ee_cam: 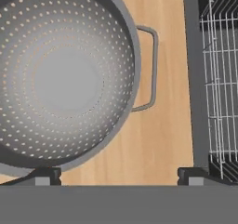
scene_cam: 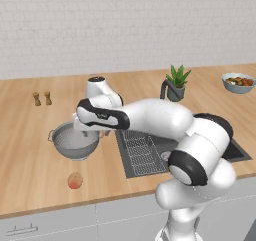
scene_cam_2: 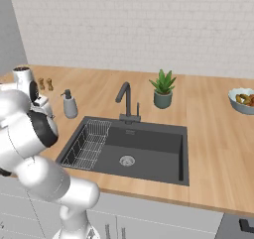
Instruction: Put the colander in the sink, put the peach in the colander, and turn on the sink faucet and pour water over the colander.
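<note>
Grey metal colander (scene_cam: 75, 141) sits on the counter (scene_cam: 30, 155) at 9 o'clock of the sink (scene_cam_2: 144, 149), peach (scene_cam: 75, 180) at its 6 o'clock. The gripper (ee_cam: 120, 175) hovers above its rim, fingers spread and empty, so every step remains undone.

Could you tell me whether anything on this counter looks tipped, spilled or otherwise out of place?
Nothing stands out. The round grey perforated metal colander sits upright and empty on the wooden counter beside the dark grey sink, and the small orange-red peach rests nearby. No spill shows.
</note>
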Available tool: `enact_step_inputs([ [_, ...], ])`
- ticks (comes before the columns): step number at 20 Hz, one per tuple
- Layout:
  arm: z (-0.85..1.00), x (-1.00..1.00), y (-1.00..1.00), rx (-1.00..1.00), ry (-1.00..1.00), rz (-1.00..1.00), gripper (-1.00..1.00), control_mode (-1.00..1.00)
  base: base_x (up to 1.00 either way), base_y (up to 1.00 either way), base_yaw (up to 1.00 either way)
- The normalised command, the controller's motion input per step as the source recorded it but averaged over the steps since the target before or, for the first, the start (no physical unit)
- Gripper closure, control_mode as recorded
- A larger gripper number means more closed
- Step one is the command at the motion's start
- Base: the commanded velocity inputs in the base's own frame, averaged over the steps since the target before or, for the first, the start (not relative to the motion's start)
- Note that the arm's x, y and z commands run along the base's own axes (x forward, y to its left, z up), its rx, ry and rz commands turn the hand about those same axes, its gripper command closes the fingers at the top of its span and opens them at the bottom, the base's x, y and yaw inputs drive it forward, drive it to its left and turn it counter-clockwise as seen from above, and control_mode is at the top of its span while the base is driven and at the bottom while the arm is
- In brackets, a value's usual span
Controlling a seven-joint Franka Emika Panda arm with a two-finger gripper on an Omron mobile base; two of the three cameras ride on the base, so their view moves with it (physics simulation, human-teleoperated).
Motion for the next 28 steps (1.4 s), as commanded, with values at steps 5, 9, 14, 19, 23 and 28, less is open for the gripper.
enact_step_inputs([
  [5, -0.42, 0.11, 0.22, 0.00, 0.01, -0.06, -1.00, -1.00, 0.00, 0.00, 0.00],
  [9, -0.34, 0.15, 0.19, 0.00, 0.00, -0.05, -1.00, -1.00, 0.00, 0.00, 0.00],
  [14, -0.31, 0.20, 0.08, 0.00, 0.00, -0.06, -1.00, -1.00, 0.00, 0.00, 0.00],
  [19, -0.26, 0.15, 0.02, 0.00, 0.00, -0.09, -1.00, -1.00, 0.00, 0.00, 0.00],
  [23, -0.27, 0.00, 0.00, 0.00, 0.00, -0.13, -1.00, -1.00, 0.00, 0.00, 0.00],
  [28, -0.31, 0.00, 0.00, 0.00, 0.00, -0.15, 1.00, -1.00, 0.00, 0.00, 0.00],
])
